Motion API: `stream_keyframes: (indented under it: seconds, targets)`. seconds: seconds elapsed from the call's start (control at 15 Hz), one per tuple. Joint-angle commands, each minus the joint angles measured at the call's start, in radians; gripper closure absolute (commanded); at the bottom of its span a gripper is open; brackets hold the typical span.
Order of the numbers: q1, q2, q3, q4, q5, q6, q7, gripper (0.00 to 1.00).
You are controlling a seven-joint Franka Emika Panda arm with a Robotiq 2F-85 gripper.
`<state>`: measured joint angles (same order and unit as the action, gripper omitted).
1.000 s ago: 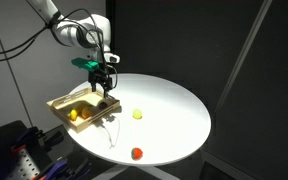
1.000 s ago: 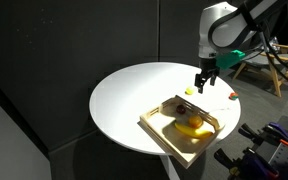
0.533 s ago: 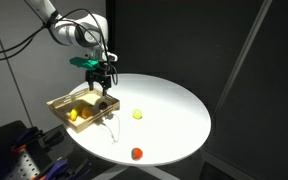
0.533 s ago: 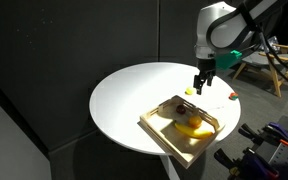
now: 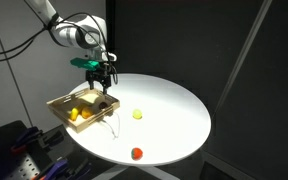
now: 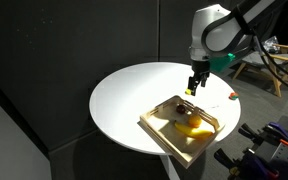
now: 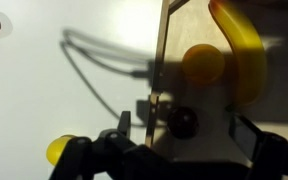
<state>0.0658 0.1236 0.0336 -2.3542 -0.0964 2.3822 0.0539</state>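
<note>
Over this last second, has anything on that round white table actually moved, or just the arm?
Only the arm. Its claw slid a little sideways, leftward in an exterior view, above the shallow wooden tray, staying open and empty. Nothing was grabbed or dropped. The yellow banana in the tray, the small yellow piece and the small red piece on the white round table lie where they were.

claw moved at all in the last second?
Yes. In an exterior view the claw has slid left, away from the small red object and toward the far edge of the wooden tray.
</note>
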Motion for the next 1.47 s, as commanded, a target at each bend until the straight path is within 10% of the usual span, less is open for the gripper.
stream_keyframes:
  seconds: [0.0,1.4]
  targets:
    - [0.001,0.049,0.009,0.034,0.011,0.030,0.002,0.00]
    - [0.000,0.108,0.033,0.060,0.027,0.107,-0.047,0.00]
